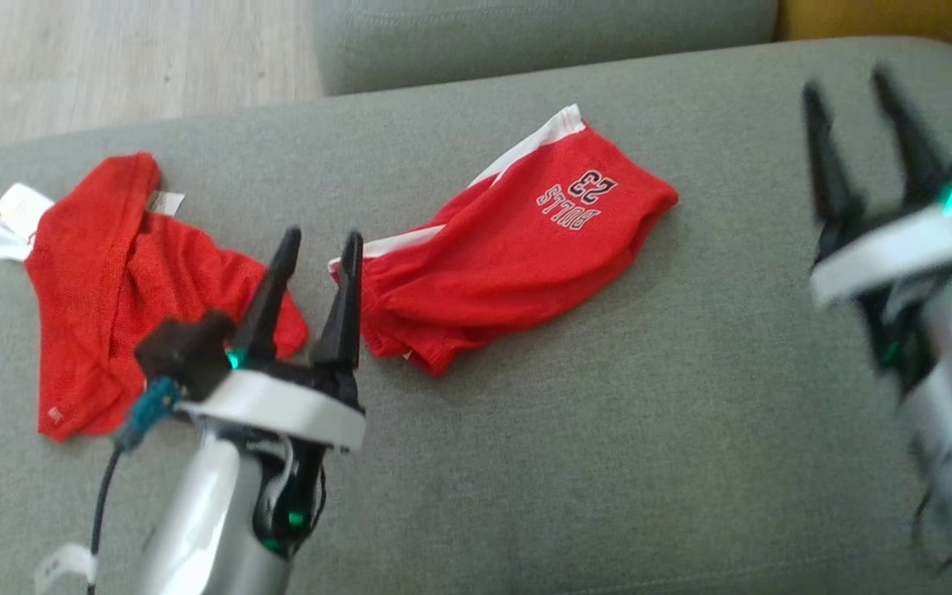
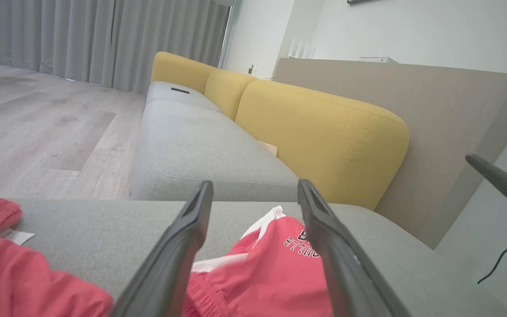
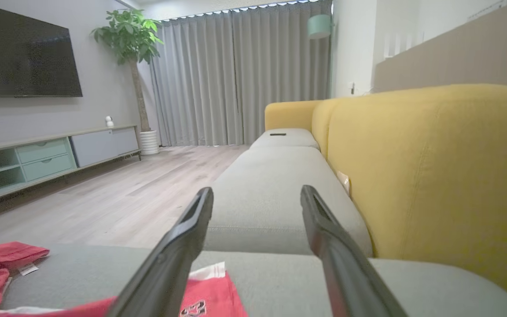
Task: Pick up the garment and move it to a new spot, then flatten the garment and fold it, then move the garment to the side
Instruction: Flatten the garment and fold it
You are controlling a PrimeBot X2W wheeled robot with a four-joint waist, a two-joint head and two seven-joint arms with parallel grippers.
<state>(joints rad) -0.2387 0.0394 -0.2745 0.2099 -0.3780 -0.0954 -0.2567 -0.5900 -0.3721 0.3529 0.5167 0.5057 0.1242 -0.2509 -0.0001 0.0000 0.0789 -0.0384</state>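
A red garment, a pair of mesh shorts (image 1: pixel 517 248) with white side stripes and "BULLS 23" printed on it, lies crumpled in the middle of the grey sofa seat (image 1: pixel 608 438). My left gripper (image 1: pixel 319 240) hovers open just at the shorts' left end, nothing between its fingers. In the left wrist view the shorts (image 2: pixel 271 273) lie under and between my open left gripper (image 2: pixel 254 185). My right gripper (image 1: pixel 848 83) stands open and blurred at the far right, away from the cloth. The right wrist view has the shorts (image 3: pixel 211 295) low beneath my right gripper (image 3: pixel 255 189).
A second red garment (image 1: pixel 112 281) with white tags lies crumpled at the seat's left end. Another grey seat cushion (image 2: pixel 200 145) continues beyond, with a yellow backrest (image 2: pixel 324 136) to the right. Wooden floor (image 1: pixel 112 58) lies past the seat's far-left edge.
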